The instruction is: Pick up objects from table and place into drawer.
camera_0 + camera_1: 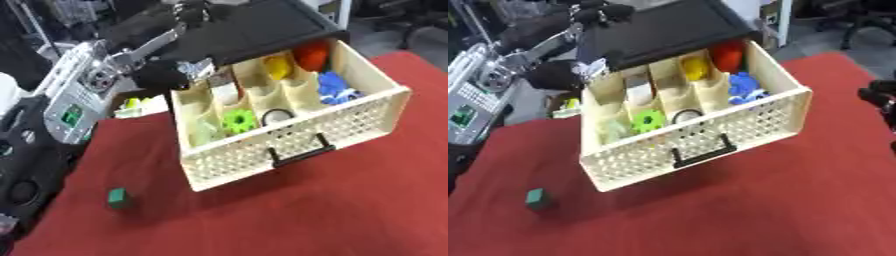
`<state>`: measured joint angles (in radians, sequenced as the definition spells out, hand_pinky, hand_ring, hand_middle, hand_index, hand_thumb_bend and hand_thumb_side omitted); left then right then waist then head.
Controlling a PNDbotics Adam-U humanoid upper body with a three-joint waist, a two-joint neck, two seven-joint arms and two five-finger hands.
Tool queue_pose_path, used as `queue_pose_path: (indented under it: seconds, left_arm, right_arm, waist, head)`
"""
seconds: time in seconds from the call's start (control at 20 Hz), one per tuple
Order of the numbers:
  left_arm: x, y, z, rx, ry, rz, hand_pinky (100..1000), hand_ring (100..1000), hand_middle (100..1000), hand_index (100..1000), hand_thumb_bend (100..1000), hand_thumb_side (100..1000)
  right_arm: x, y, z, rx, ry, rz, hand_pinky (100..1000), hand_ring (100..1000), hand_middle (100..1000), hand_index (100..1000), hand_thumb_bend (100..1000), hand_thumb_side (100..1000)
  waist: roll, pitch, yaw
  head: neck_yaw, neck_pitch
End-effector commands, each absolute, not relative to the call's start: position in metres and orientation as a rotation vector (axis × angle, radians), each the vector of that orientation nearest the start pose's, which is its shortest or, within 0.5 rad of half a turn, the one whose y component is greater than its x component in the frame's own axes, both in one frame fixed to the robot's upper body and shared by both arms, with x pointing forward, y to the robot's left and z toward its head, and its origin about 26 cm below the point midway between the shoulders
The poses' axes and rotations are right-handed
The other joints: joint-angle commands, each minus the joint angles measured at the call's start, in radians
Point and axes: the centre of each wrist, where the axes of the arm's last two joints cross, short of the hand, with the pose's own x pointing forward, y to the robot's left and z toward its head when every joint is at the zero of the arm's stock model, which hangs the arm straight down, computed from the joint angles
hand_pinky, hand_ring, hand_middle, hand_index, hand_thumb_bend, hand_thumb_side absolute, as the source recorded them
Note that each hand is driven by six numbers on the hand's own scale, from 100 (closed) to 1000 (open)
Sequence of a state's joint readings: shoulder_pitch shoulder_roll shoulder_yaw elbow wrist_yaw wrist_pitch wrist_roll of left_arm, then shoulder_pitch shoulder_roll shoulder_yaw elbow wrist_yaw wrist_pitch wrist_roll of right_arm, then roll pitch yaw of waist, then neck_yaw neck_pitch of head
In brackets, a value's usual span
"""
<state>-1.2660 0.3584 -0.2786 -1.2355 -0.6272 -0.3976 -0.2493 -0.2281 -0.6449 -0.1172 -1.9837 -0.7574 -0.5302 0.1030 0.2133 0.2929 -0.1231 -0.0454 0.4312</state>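
Distance decides it: the green block [119,197] lies alone on the red table [350,210], well apart from the open drawer [289,145], nearer the left hand [162,76], whose finger state I cannot tell, than the right hand [878,97], likewise unclear.

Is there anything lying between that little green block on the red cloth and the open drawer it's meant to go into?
Nothing visible does. Only bare red cloth separates the green block from the open drawer, though the drawer's perforated front wall must be cleared.
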Motion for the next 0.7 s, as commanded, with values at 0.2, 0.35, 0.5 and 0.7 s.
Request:
queue_pose_path:
  seconds: [0.2, 0.35, 0.5, 0.7]
  left_arm:
    - [0.405, 0.154, 0.393, -0.674, 2.849, 1.431, 711, 781, 735, 940, 100, 824]
    - [0.379, 0.172, 0.401, -0.554, 3.009, 1.135, 677, 752, 702, 919, 100, 749]
    - [0.354, 0.189, 0.405, -0.453, 3.102, 0.918, 631, 713, 673, 908, 100, 707]
    - [0.326, 0.207, 0.401, -0.349, 3.185, 0.723, 598, 684, 653, 905, 100, 722]
  right_arm:
    - [0.282, -0.341, 0.238, -0.488, 3.486, -0.335, 802, 754, 725, 778, 100, 1000]
    - [0.280, -0.344, 0.236, -0.461, 3.478, -0.355, 801, 755, 724, 776, 100, 1000]
    - [0.279, -0.348, 0.236, -0.432, 3.457, -0.384, 796, 754, 721, 778, 100, 1000]
    - [0.276, -0.354, 0.235, -0.379, 3.428, -0.434, 787, 745, 707, 778, 100, 997]
  waist:
    - [-0.026, -0.038, 0.022]
    - [-0.037, -0.049, 0.040]
    - [-0.051, -0.058, 0.056]
    - [-0.072, -0.070, 0.073]
  head:
    - [-0.001, 0.042]
    - [-0.005, 0.066]
    - [-0.008, 0.081]
    - [-0.013, 0.104]
